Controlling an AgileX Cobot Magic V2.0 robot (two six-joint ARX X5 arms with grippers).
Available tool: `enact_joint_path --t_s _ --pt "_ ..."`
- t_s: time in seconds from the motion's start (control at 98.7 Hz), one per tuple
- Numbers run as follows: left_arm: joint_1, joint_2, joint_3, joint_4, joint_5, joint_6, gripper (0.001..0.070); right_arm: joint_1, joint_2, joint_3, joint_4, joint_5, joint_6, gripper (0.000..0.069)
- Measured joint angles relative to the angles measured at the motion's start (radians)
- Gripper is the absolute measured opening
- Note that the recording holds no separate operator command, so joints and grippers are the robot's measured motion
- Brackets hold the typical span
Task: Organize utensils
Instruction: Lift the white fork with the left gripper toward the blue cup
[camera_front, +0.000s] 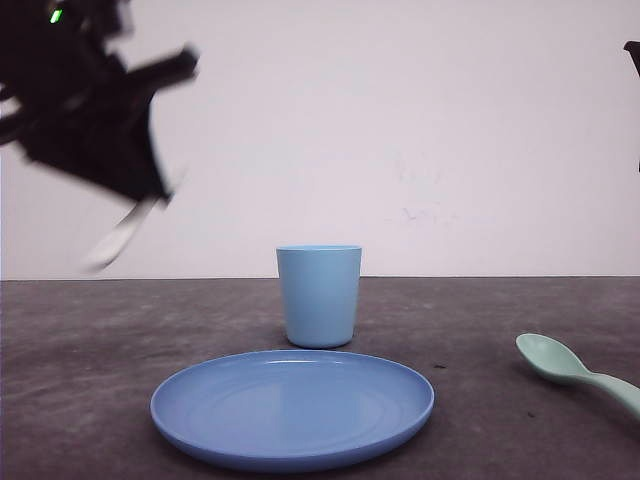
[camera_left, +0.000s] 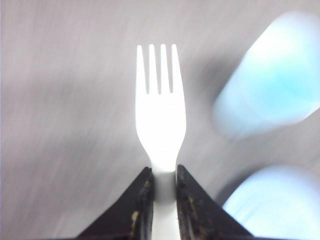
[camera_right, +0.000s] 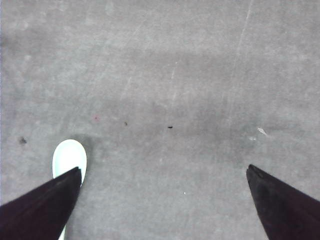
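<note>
Two utensils are in play. Nearest sits the round blue plate (camera_front: 292, 408), with the mint-green spoon (camera_front: 575, 369) lying on the counter (camera_front: 80, 380) at the near right, its handle cut off by the frame edge. Over it the right gripper (camera_right: 162, 180) hangs with jaws spread wide, empty. Behind the plate stands the light blue cup (camera_front: 319, 295). High at the far left the left gripper (camera_left: 162, 175), blurred in the front view, has its jaws clamped on the white fork (camera_left: 160, 115), tines outward. Judged step: carrying the fork; next it probably needs lowering toward cup or plate
</note>
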Motion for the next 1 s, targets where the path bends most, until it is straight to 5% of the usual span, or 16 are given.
enact_joint_path --t_s 0.669,1.003 --pt "-0.069 0.249 0.007 0.779 0.073 0.022 0.0042 0.0 0.0 0.0 0.015 0.0 0.0 0.0666" --pt "-0.092 0.428 0.053 0.872 0.096 0.19 0.0042 0.0 0.0 0.0 0.016 0.0 0.0 0.0666"
